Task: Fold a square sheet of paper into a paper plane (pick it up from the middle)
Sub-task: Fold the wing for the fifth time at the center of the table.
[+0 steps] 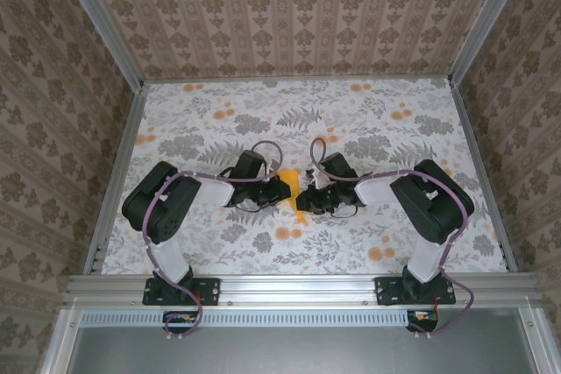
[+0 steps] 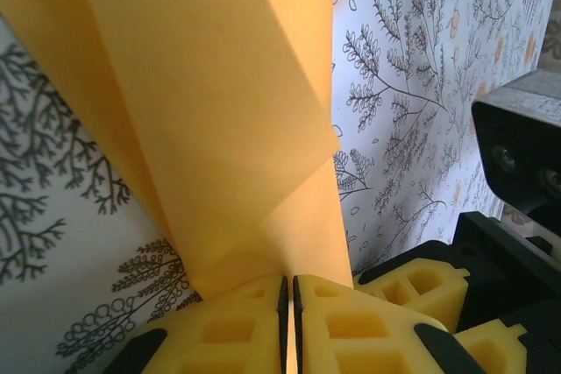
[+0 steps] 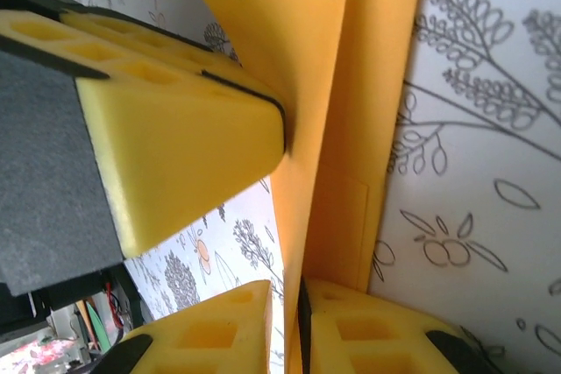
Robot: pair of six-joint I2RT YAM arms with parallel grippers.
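Observation:
The orange-yellow paper (image 1: 290, 178) is folded into several layers and stands on edge above the floral cloth at the table's middle, between the two arms. My left gripper (image 1: 284, 188) is shut on it. In the left wrist view the pads (image 2: 285, 313) pinch the lower edge of the folded sheet (image 2: 210, 111). My right gripper (image 1: 309, 195) faces it from the right. In the right wrist view the sheet (image 3: 320, 85) runs between the jaws of the right gripper (image 3: 286, 308) and rests against the right pad. A thin slit of cloth shows beside the left finger (image 3: 210, 330). The left gripper's finger (image 3: 175, 129) presses the sheet higher up.
The floral cloth (image 1: 368, 129) covers the table, and its small orange flower spots (image 1: 282, 233) lie near the arms. Aluminium rails (image 1: 118, 172) and patterned walls (image 1: 289, 6) enclose three sides. The right arm's black body (image 2: 521, 151) sits close to the left gripper.

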